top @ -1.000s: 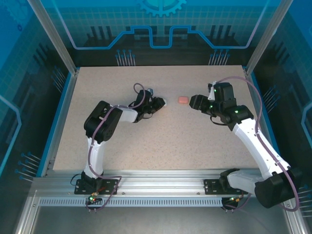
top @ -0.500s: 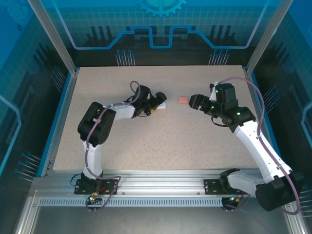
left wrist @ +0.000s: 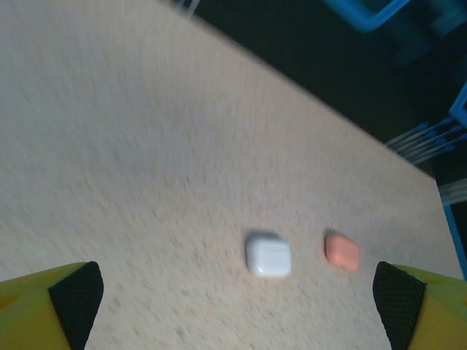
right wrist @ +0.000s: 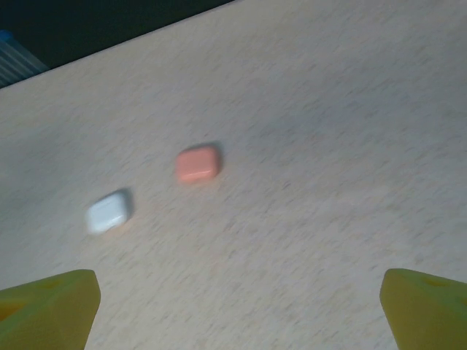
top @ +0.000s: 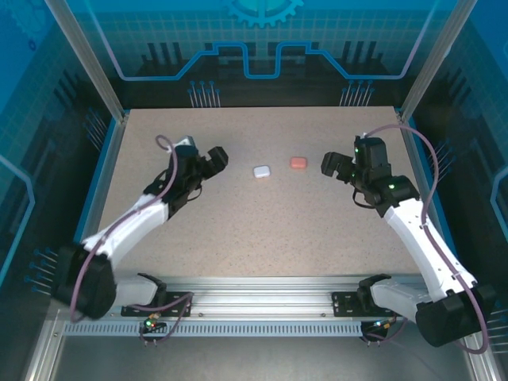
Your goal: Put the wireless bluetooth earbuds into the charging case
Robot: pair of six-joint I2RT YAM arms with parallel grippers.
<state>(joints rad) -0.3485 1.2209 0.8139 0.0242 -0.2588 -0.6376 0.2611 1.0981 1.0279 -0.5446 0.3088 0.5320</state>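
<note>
Stretched long on the left, elbow bent on the right; left gripper (top: pixel 209 159) wide, empty, short of white case (top: pixel 262 171); right gripper (top: pixel 328 165) wide, empty, near pink case (top: pixel 298 162).

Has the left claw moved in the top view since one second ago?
Yes. The left claw has pulled back to the left, away from the pink charging case, which kept its place. The white charging case now lies uncovered between them.

No legible text, labels, brands, numbers or signs anywhere in view.
</note>
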